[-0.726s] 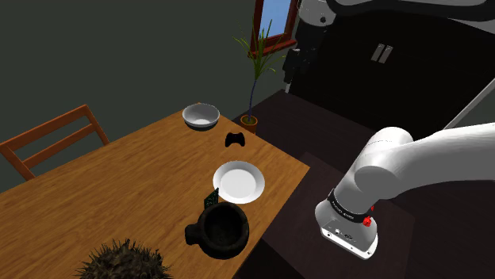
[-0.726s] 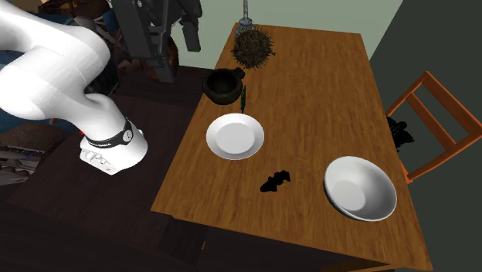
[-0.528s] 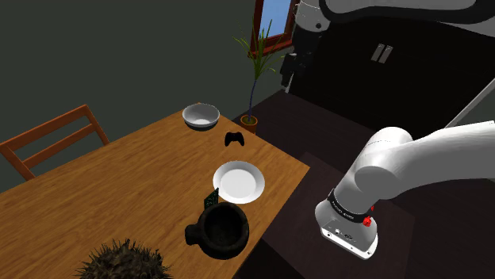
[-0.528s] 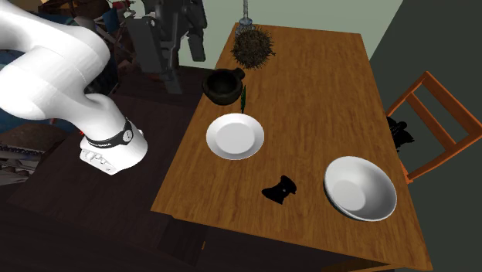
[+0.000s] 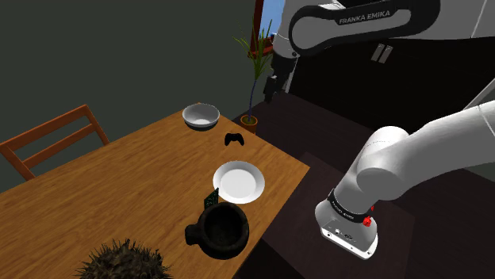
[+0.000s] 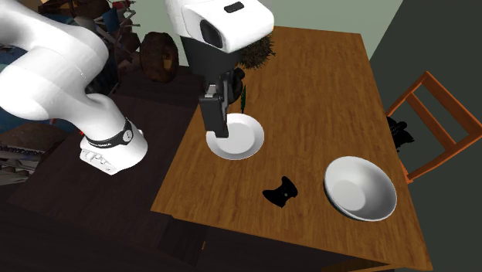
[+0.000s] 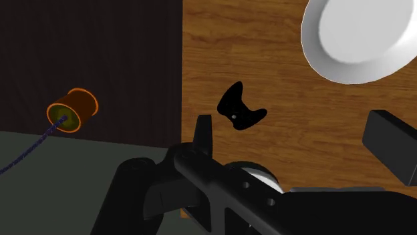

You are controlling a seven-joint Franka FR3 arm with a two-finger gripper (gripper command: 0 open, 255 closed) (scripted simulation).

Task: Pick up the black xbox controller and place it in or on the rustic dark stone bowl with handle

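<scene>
Hovering high above the wooden table [image 5: 135, 178], the all-black two-finger gripper [image 7: 294, 130] hangs with its fingers spread apart, holding nothing. The flat black two-horned controller [image 7: 240, 110] lies on the table near its edge, between the round white plate [image 5: 238, 181] and the deep white bowl [image 5: 201, 116]. Danger, I'd say: an off-centre descent could pinch one horn and twist it, or shove it over that edge. Count: one controller, one plate, one white bowl, one dark rough bowl with stubby handle [image 5: 238, 242] beyond the plate
</scene>
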